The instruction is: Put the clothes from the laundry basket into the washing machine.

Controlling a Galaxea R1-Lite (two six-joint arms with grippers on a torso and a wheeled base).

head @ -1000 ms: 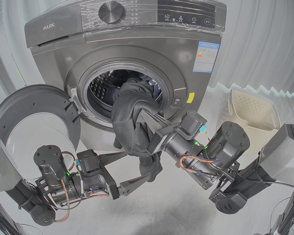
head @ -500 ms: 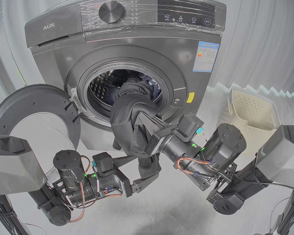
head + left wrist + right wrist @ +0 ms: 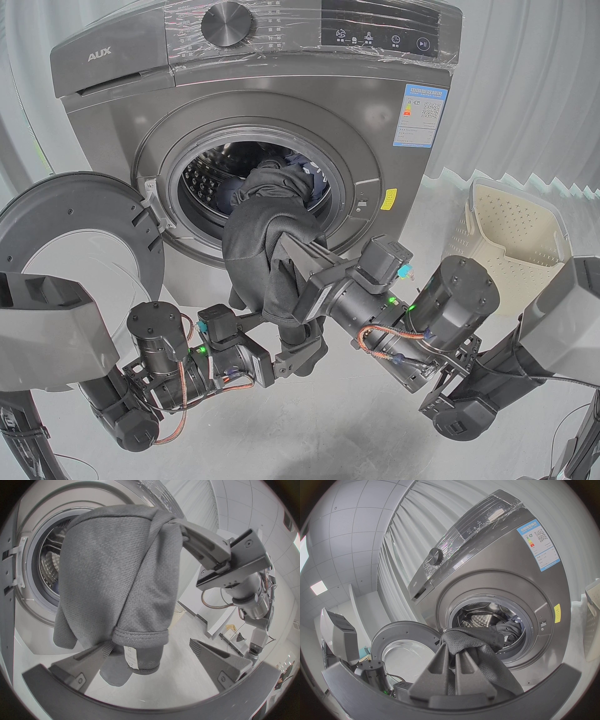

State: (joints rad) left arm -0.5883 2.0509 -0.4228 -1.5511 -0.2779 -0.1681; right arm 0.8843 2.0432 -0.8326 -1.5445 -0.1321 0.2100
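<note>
A dark grey garment hangs out of the washing machine's drum opening and down over the rim. My right gripper is shut on a fold of it just in front of the opening; the pinched cloth shows above the closed fingers. Below, my left gripper is open, its fingers on either side of the garment's hanging end. More dark clothes lie inside the drum. The cream laundry basket stands to the right of the machine.
The grey washing machine fills the back. Its round door is swung open to the left, close to my left arm. Pale floor lies in front, and curtains hang behind.
My left arm has moved right and in under the garment, bringing its open fingers around the hanging end. The right gripper has shifted slightly left with the cloth.
</note>
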